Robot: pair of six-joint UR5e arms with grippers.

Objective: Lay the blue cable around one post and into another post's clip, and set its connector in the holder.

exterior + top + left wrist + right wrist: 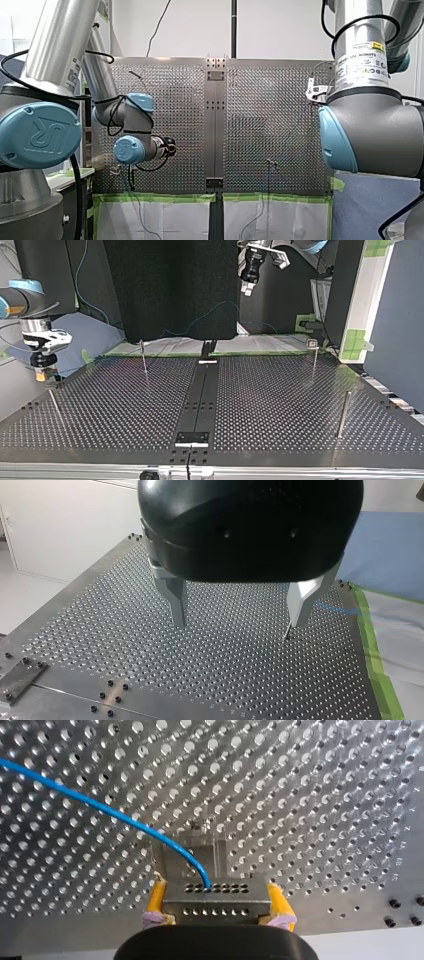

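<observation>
Right gripper (216,889) is clamped on the connector (215,906). Its yellow pads (156,895) squeeze it from both sides, high over the perforated table (310,795). The connector is a grey metal block with two rows of small holes on the face toward the wrist camera. The blue cable (100,807) enters the upper row near the middle. It arcs up across a small metal bracket (172,857) on the table behind the connector, then runs off over the table, away from the gripper. The cable is thin, a single strand in a smooth curve. Left gripper (239,623) is spread wide with nothing between its metal fingers (175,600). It hovers above the table, well apart from the connector. From across the table, four thin upright posts (343,412) stand near the table's corners.
</observation>
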